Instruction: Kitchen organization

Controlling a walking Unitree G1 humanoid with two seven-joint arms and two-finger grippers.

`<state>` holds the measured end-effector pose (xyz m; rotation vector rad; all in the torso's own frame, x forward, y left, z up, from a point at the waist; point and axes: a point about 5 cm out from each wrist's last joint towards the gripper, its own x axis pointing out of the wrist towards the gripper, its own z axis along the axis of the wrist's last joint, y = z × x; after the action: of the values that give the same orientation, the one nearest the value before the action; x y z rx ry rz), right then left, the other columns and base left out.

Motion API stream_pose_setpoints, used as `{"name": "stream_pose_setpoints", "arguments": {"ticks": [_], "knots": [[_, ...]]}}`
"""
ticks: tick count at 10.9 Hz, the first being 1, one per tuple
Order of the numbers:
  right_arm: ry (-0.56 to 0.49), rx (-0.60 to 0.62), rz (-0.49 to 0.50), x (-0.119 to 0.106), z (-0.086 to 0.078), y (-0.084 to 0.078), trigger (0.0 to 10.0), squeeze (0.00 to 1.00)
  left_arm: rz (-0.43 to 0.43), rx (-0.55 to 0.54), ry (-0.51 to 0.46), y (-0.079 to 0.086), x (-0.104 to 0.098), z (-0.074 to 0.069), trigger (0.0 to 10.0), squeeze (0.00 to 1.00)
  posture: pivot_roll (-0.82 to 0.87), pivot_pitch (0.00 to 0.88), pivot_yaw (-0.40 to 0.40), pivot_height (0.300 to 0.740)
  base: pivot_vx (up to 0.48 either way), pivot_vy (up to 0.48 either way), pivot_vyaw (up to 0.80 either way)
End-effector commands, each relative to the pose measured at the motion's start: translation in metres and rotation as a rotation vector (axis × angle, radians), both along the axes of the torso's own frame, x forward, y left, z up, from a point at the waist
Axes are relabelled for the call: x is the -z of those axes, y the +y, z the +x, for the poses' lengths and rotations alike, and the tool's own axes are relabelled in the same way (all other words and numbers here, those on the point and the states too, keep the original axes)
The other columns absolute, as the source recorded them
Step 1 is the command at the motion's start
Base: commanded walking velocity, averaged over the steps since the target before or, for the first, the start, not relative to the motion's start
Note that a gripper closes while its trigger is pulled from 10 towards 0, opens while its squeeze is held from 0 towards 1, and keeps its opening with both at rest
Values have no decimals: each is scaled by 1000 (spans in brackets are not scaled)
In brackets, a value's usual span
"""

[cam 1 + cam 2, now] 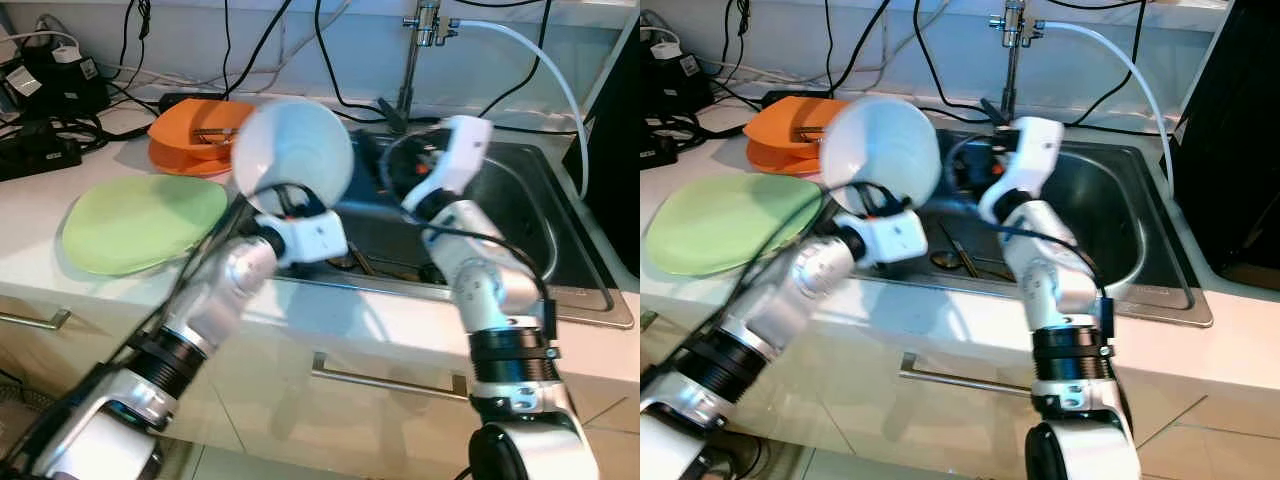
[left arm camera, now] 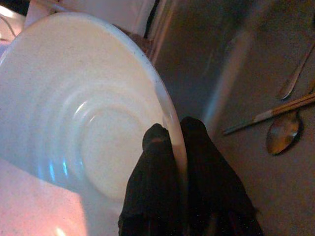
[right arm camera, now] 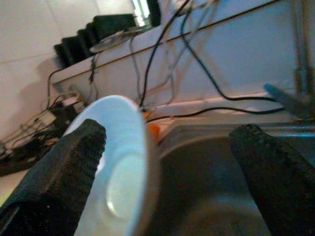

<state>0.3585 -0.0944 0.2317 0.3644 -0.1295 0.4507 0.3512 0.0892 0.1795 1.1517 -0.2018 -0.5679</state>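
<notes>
The left end effector [image 2: 178, 147] pinches the rim of a white bowl [image 1: 292, 152], holding it tilted on edge in the air above the sink's [image 1: 575, 265] left rim. The right end effector [image 3: 167, 147] hovers over the basin, fingers spread wide and holding nothing. Spoons [image 2: 283, 132] and chopsticks [image 2: 275, 112] lie on the sink floor. On the table [image 1: 30, 205] to the left sit a green plate [image 1: 140, 222] and an orange dish [image 1: 185, 135].

Kitchen — sink [image 1: 520, 215], faucet [image 1: 425, 30], countertop [image 1: 40, 215]
</notes>
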Motion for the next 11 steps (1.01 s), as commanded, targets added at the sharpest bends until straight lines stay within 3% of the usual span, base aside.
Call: {"name": "stream_pose_setpoints", "arguments": {"ticks": [1,4,8,9,10,11], "knots": [[1,-29,5,0,-3,3,10000,0,5,30,-31,-4,-7,-2,10000,0,209,10,36,740,0,0,0],[14,-44,-9,4,-5,6,10000,0,-15,89,-64,-16,-13,-7,10000,0,210,9,37,740,0,0,0],[40,4,-56,11,-1,4,10000,0,8,121,-90,-16,-14,-12,10000,0,215,10,35,740,0,0,0],[47,14,-61,13,0,3,8235,0,19,127,-87,-14,-12,-14,10000,0,215,10,35,740,0,0,0],[53,17,-65,14,1,3,3490,0,32,131,-85,-13,-11,-15,10000,0,218,10,34,740,0,0,0],[56,24,-70,15,1,3,157,0,44,134,-85,-13,-9,-16,10000,0,220,11,32,740,0,0,0]]}}
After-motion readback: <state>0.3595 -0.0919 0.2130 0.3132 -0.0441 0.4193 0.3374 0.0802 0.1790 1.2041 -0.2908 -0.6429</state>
